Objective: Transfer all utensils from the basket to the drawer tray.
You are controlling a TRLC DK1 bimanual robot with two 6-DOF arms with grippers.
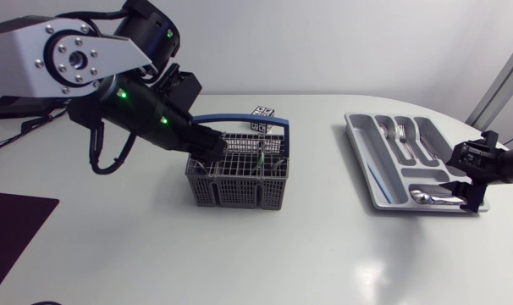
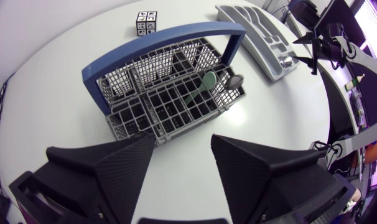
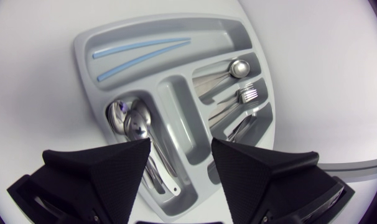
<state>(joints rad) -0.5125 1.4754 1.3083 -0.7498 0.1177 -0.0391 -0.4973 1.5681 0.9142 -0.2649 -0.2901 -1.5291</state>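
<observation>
The left claw, spread apart, hangs near the basket with 1 green spoon and 1 metal spoon; the right claw, also apart, above the tray

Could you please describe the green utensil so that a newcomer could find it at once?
On the white table stands a grey mesh basket with a blue handle. At its end nearer the drawer tray leans a utensil beside a metal spoon; it alone is green.
</observation>
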